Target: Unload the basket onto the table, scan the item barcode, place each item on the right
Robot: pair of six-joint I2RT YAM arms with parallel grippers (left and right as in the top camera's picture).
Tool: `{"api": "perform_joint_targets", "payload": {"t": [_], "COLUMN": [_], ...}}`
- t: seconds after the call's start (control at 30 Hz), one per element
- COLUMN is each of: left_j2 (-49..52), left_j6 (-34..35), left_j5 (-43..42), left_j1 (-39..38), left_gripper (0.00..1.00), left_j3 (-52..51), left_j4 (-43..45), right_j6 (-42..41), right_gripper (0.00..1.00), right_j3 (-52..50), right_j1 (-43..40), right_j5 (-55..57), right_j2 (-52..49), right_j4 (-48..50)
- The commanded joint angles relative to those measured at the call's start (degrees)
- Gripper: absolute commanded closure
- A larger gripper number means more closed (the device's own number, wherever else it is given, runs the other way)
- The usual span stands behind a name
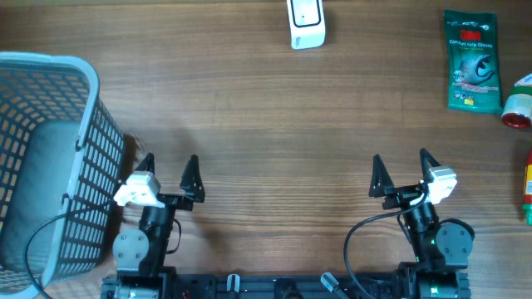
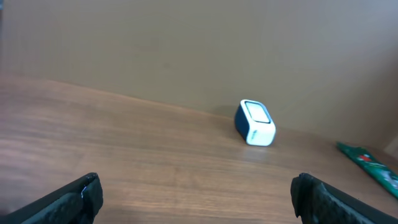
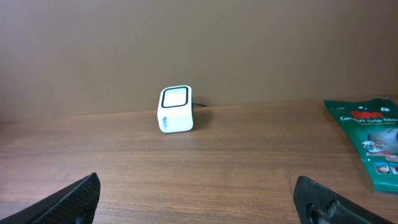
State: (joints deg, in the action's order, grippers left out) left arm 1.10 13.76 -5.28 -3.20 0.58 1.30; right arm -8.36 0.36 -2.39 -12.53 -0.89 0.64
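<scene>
Left hand (image 1: 170, 160) and right hand (image 1: 401, 158) gape empty, green packet (image 1: 472, 60) well beyond the right hand.

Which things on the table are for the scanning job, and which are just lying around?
For the job:
- white scanner
- green packet, probably the item to scan

Just lying about for now:
- pale basket
- red-capped thing, cut off at the right edge
- yellow-and-red thing, also cut off there; too little shows to say what it is
</scene>
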Motion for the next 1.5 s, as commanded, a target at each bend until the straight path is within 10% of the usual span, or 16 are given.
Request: {"api": "perform_joint_targets", "payload": {"t": [0.0, 1.47], "left_j2": [-0.92, -0.72], "left_j6": [-1.16, -1.16], "left_j5": [0.87, 1.92], "left_j1": [2.05, 2.36], "left_gripper": [0.0, 0.0], "left_j3": [-0.22, -0.22], "left_j4": [-4.63, -5.51], "right_j6": [-0.76, -0.76], "right_gripper": [0.0, 0.0], "right_j3": [-0.07, -0.07], "right_j1": [0.28, 0.28], "right_j5": [0.92, 0.92], "right_j2": [0.46, 0.46], "right_j4": [0.22, 0.22]}}
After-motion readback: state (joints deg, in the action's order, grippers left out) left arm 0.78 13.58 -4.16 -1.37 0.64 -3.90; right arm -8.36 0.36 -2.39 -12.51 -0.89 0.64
